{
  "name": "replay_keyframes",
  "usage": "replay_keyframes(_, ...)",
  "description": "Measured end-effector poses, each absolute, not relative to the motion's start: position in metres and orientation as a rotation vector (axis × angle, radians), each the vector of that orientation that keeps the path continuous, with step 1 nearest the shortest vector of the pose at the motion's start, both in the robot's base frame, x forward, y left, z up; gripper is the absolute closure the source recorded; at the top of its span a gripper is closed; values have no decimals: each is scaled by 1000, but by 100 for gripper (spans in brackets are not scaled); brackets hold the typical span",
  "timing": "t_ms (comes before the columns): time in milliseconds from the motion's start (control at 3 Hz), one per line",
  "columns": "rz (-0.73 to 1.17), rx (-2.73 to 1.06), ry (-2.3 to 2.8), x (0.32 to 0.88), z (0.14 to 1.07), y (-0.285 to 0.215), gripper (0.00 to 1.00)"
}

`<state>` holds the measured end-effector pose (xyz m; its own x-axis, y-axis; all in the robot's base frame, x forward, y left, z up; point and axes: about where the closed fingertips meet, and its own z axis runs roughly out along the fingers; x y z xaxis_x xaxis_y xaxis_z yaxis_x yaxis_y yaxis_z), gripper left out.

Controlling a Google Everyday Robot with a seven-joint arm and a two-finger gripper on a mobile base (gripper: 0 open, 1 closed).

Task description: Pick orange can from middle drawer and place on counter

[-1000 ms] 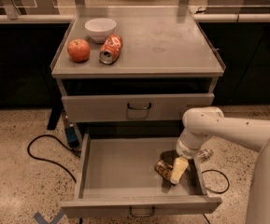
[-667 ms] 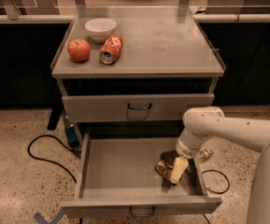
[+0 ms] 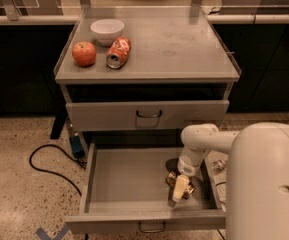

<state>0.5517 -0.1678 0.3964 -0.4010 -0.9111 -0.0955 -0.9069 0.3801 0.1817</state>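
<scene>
Grasp | pincer over small dented brownish-orange metal can, near-right in wide grey metal drawer; closure unclear | confirm firm hold, lift straight up.

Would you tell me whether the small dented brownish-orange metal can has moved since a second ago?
No. The brownish-orange can lies in the same spot by the grey metal drawer's right wall, the end effector at it.
</scene>
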Motion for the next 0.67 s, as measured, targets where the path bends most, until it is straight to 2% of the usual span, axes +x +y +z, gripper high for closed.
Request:
replay_keyframes(333,-376,1695,-2566,553,373,-154,0)
replay_keyframes(667,-359,1648,-2575,546,360,-163,0)
